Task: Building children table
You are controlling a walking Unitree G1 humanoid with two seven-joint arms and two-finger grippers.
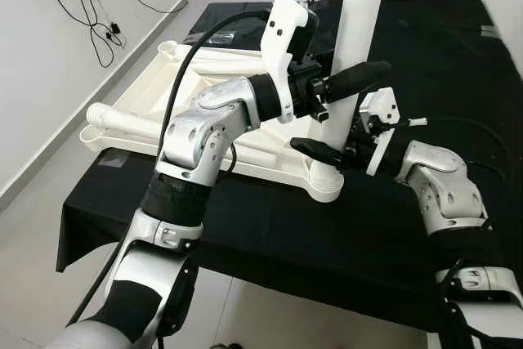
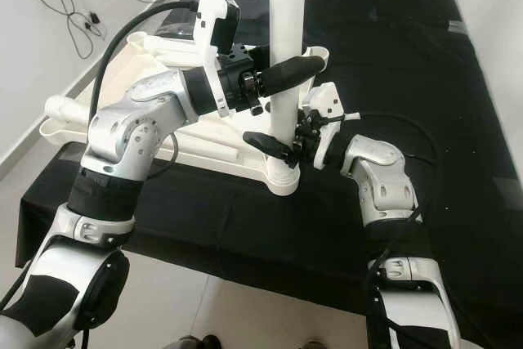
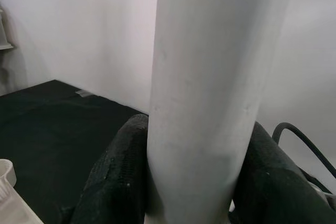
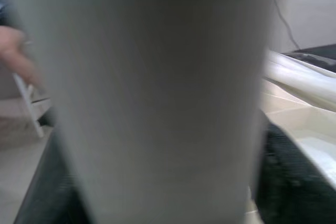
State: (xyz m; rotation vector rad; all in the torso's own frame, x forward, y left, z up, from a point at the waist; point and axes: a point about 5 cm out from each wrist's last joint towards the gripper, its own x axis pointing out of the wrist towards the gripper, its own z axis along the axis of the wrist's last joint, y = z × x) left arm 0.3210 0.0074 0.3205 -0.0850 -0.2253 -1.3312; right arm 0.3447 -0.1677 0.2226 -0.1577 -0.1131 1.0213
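Left eye view — we clamp both jaws on the upright white leg (image 1: pixel 359 30): left gripper (image 1: pixel 347 81) high, right gripper (image 1: pixel 327 153) low, near the tabletop (image 1: pixel 204 132) socket.

A black-covered tabletop (image 1: pixel 278 243) carries an upturned white plastic children's table (image 1: pixel 245 153) on its left side.

Head cameras look down; wrist cameras press close against the shared white leg (image 1: pixel 359 46).

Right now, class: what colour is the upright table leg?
White; the table leg shows best in the right eye view.
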